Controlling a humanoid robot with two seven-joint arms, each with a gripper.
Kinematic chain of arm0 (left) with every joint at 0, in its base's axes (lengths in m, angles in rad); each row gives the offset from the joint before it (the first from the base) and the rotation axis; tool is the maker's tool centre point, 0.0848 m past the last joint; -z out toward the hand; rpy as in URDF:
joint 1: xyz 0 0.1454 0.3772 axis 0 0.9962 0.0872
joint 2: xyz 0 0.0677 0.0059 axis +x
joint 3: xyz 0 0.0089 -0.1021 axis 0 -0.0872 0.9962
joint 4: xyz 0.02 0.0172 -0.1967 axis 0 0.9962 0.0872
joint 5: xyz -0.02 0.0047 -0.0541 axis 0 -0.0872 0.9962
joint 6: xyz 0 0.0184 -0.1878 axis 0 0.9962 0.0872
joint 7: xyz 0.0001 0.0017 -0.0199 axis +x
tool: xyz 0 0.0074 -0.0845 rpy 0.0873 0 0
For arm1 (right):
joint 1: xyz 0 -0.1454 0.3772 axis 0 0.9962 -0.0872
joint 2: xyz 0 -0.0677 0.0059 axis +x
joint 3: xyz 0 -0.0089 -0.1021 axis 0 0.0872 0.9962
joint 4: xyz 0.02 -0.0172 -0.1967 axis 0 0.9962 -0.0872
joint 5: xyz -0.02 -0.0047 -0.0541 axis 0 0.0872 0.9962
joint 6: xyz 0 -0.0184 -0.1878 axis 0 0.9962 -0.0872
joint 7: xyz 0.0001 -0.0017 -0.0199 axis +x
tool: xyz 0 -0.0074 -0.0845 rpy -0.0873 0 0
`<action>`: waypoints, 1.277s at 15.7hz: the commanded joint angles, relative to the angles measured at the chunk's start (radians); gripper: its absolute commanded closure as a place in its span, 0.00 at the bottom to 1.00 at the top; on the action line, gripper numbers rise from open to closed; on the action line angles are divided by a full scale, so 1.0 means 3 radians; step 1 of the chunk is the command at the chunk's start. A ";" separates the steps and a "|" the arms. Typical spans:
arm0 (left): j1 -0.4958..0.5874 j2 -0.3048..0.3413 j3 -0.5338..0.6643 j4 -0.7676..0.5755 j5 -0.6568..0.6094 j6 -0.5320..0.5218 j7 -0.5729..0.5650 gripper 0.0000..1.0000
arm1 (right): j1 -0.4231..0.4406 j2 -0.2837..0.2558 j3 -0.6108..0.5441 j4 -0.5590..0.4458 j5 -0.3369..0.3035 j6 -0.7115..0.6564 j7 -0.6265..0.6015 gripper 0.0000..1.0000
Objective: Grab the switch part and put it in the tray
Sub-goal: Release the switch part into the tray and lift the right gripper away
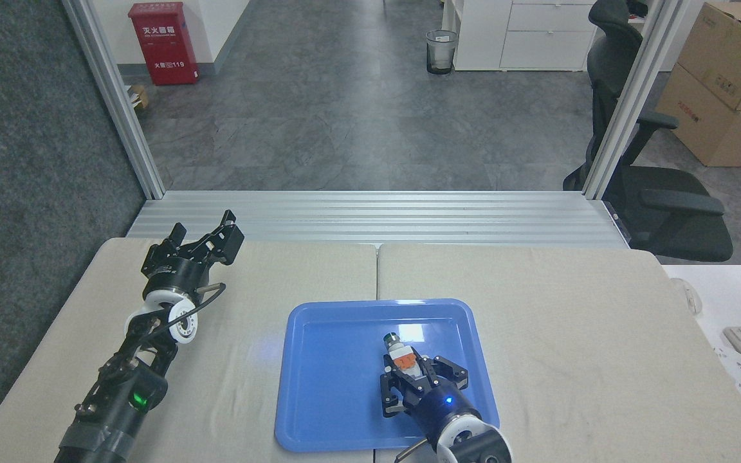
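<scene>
At the left of the frame the left gripper (206,239) rests over the bench (602,321), its jaws spread and holding nothing, well apart from the tray (319,386). The tray lies at lower centre, its floor bare apart from what the other arm brings over it. Right of the tray's middle, the right gripper (406,372) hangs over the tray floor with its jaws clamped on the part (401,355). The part sticks out past the jaws toward the top of the frame, long axis running roughly up-frame with a slight lean left, metal end farthest from the wrist. Whether it touches the tray floor I cannot tell. In my judgement the release now turns only on height: the part already sits inside the rim, so opening the jaws should drop it in place.
</scene>
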 commanded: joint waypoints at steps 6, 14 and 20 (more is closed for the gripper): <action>0.0001 0.0000 0.0000 0.0000 0.0000 0.0000 -0.0002 0.00 | -0.0005 0.0167 -0.0299 0.0205 0.0052 0.0091 -0.0047 0.00; 0.0001 0.0000 0.0000 0.0000 0.0000 0.0000 -0.0002 0.00 | -0.0620 -0.0828 -0.1777 0.0195 -0.0181 -0.0440 -0.0553 0.00; 0.0001 0.0000 0.0000 0.0000 0.0000 0.0000 -0.0002 0.00 | -0.0292 -0.1187 -0.1993 0.0266 -0.0633 -0.0972 -0.0747 0.00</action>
